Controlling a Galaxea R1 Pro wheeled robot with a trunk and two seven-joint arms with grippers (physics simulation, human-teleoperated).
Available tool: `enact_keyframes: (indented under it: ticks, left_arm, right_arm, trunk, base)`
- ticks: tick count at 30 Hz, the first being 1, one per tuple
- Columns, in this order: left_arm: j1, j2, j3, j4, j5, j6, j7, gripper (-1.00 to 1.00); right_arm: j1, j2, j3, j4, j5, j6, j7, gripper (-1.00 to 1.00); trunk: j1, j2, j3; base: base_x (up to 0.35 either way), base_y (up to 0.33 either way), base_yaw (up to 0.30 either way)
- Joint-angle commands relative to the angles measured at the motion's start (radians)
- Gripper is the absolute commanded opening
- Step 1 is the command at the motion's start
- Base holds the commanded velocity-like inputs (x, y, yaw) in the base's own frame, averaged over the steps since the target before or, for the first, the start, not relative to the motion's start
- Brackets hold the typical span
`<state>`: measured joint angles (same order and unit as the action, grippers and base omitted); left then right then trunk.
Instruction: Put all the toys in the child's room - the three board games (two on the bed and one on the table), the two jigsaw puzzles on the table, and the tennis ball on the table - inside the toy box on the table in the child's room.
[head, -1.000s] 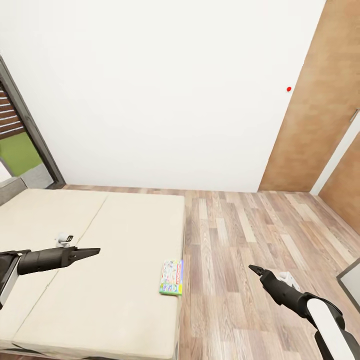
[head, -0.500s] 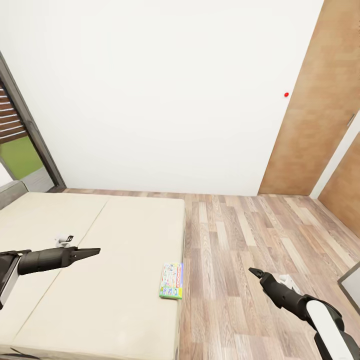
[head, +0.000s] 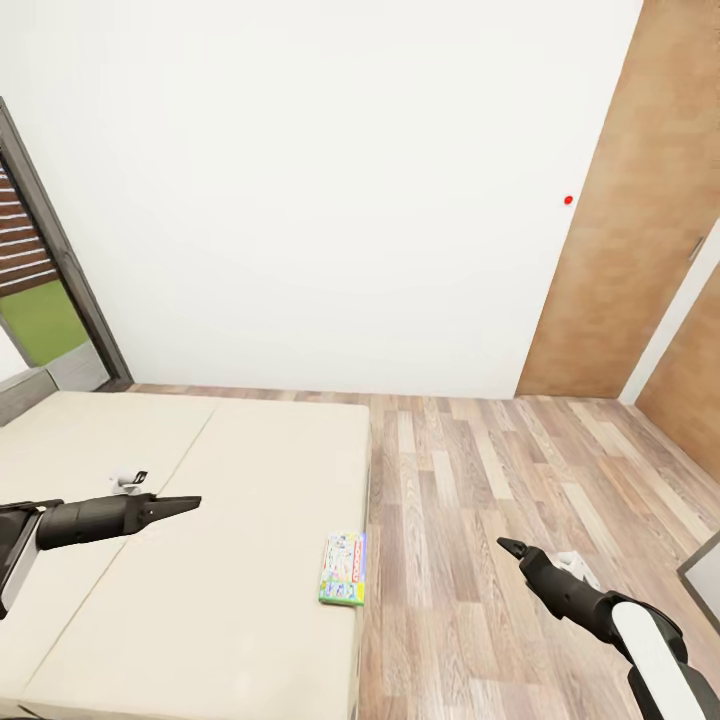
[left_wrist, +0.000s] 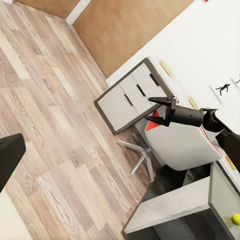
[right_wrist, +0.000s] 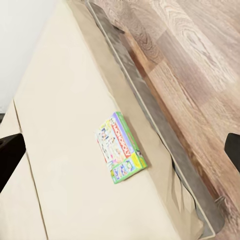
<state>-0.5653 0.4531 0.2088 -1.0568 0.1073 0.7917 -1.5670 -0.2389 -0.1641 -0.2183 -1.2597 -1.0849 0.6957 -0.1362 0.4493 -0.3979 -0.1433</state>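
Both jaws empty and parted; board game (head: 343, 568) lies lengthwise along the bed (head: 230, 470) edge.

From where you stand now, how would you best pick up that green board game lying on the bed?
The board game lies flat near the bed edge that faces the floor, long side along that edge. I would probably come from above with the right gripper, the nearer one, and pinch across its narrow width, one fingertip over the overhanging bed-edge side.
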Motion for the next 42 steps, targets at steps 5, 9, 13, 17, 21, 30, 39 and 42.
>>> enact_keyframes:
  ticks: [5,9,13,17,21,30,39,42]
  left_arm:
    - [-0.001,-0.005,0.0,0.0,-0.001,0.011,-0.004,1.0]
    - [-0.001,-0.006,0.0,0.0,-0.001,0.011,-0.004,1.0]
    - [-0.001,-0.006,0.0,0.0,-0.001,0.011,-0.004,1.0]
    - [-0.001,-0.007,0.0,0.0,-0.001,0.011,-0.004,1.0]
    - [-0.001,-0.007,0.0,0.0,-0.001,0.011,-0.004,1.0]
    - [-0.001,-0.007,0.0,0.0,-0.001,0.011,-0.004,1.0]
    - [-0.001,-0.007,0.0,0.0,-0.001,0.011,-0.004,1.0]
    - [-0.001,-0.007,0.0,0.0,-0.001,0.011,-0.004,1.0]
  right_arm:
    - [-0.001,0.0,-0.001,-0.001,-0.011,0.004,-0.01,1.0]
    - [0.0,0.0,-0.001,-0.001,-0.012,0.004,-0.01,1.0]
    - [0.0,0.0,-0.001,-0.001,-0.012,0.004,-0.01,1.0]
    - [-0.001,0.0,-0.001,-0.001,-0.012,0.004,-0.01,1.0]
    - [-0.001,0.0,-0.001,-0.001,-0.012,0.004,-0.01,1.0]
    - [-0.001,0.0,-0.001,-0.001,-0.012,0.004,-0.01,1.0]
    - [-0.001,0.0,-0.001,-0.001,-0.012,0.004,-0.01,1.0]
    - [-0.001,0.0,-0.002,-0.001,-0.012,0.004,-0.01,1.0]
  trunk:
    - [0.001,-0.002,0.006]
    - [0.001,-0.002,0.013]
    - [0.001,-0.002,0.019]
    - [0.001,-0.002,0.026]
    - [0.001,-0.002,0.033]
    - [0.001,-0.002,0.048]
    - [0.001,-0.002,0.063]
    - [0.001,-0.002,0.068]
  base:
    - [0.0,0.0,0.0]
    - [0.0,0.0,0.0]
    - [0.0,0.0,0.0]
    - [0.0,0.0,0.0]
    - [0.0,0.0,0.0]
    - [0.0,0.0,0.0]
    - [0.0,0.0,0.0]
    - [0.0,0.0,0.0]
